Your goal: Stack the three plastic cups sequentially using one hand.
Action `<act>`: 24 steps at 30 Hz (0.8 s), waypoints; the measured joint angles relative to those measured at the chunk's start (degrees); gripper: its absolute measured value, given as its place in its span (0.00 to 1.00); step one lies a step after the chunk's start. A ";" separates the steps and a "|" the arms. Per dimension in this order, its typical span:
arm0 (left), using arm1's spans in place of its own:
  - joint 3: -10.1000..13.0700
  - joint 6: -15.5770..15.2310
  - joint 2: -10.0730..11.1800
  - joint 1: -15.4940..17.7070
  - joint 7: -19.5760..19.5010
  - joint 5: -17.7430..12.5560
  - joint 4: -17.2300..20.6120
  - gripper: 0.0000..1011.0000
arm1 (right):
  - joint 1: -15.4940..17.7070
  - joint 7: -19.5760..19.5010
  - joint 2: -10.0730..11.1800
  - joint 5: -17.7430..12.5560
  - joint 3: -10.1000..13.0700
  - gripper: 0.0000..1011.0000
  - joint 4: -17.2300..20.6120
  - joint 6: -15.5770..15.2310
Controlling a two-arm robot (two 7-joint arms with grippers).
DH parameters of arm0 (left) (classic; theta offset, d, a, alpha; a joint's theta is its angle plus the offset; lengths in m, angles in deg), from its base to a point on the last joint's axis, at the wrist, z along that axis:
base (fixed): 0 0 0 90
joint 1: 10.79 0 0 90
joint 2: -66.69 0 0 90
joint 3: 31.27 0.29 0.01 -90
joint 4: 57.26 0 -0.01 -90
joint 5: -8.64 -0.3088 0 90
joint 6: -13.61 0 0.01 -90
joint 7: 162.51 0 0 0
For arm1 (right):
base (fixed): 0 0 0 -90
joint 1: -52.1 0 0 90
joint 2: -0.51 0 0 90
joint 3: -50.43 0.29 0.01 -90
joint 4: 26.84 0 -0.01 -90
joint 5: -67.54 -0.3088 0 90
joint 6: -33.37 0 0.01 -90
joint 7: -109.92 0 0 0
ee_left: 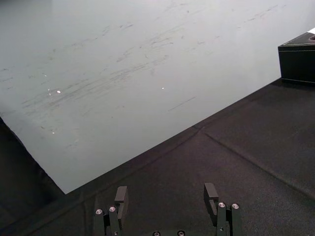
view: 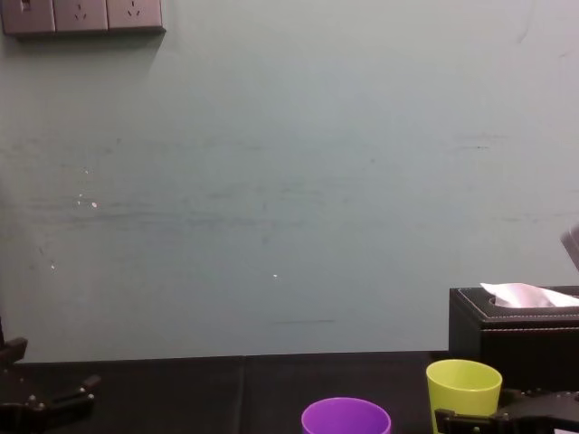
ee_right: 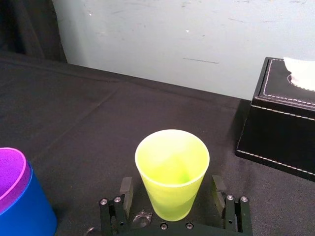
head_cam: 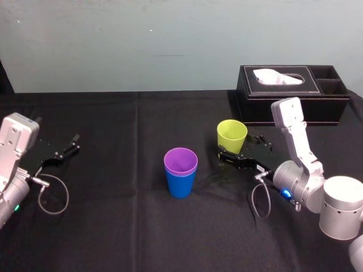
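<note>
- The left gripper (ee_left: 166, 191) sits low over the black cloth (ee_left: 246, 162), its two jaws standing well apart
- Beyond the cloth's far edge rises a pale wall (ee_left: 123, 69) marked with faint scuffs
- A corner of a black box (ee_left: 298, 61) rests on the cloth, well apart from the gripper

Three plastic cups stood on the one bench (head_cam: 113, 226): one purple cup (head_cam: 181, 160), one blue cup (head_cam: 181, 184) and one yellow-green cup (head_cam: 232, 135), making one stack of two and one single cup. There was one black tissue box (head_cam: 295, 99), with one white tissue (head_cam: 278, 76) at its slot and two small side compartments (head_cam: 329, 72). Two grippers were counted, the left gripper (ee_left: 166, 191) and the right gripper (ee_right: 172, 187), each with two jaws, and three wall sockets (view: 81, 14) sat in one row.
</note>
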 joint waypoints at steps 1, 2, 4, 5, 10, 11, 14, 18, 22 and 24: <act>0.00 0.00 0.00 0.00 0.00 0.00 0.00 1.00 | -0.04 -0.01 -0.02 0.04 -0.01 0.99 -0.06 0.01; 0.00 0.00 0.00 0.00 0.00 0.00 0.00 1.00 | -0.14 -0.02 -0.07 0.14 -0.02 0.99 -0.17 0.04; 0.00 0.00 0.00 0.00 0.00 0.00 0.00 1.00 | -0.20 -0.03 -0.13 0.24 -0.02 0.99 -0.25 0.06; 0.00 0.00 0.00 0.00 0.00 0.00 0.00 1.00 | -0.22 -0.03 -0.15 0.27 -0.02 0.99 -0.27 0.06; 0.00 0.00 0.00 0.00 0.00 0.00 0.00 1.00 | -0.57 -0.03 -0.31 0.54 -0.07 0.99 -0.67 0.20; 0.00 0.00 0.00 0.00 0.00 0.00 0.00 1.00 | -0.62 -0.04 -0.33 0.62 -0.10 0.99 -0.74 0.22; 0.00 0.00 0.00 0.00 0.00 0.00 0.00 1.00 | -0.81 -0.13 -0.41 0.87 -0.16 0.99 -0.97 0.35; 0.00 0.00 0.00 0.00 0.00 0.00 0.00 1.00 | -1.07 -0.18 -0.52 1.12 -0.19 0.99 -1.34 0.46; 0.00 0.00 0.00 0.00 0.00 0.00 0.00 1.00 | -1.30 -0.16 -0.67 1.30 -0.25 0.99 -1.75 0.62; 0.00 0.00 0.00 0.00 0.00 0.00 0.00 1.00 | -1.42 -0.15 -0.73 1.43 -0.28 0.99 -1.92 0.69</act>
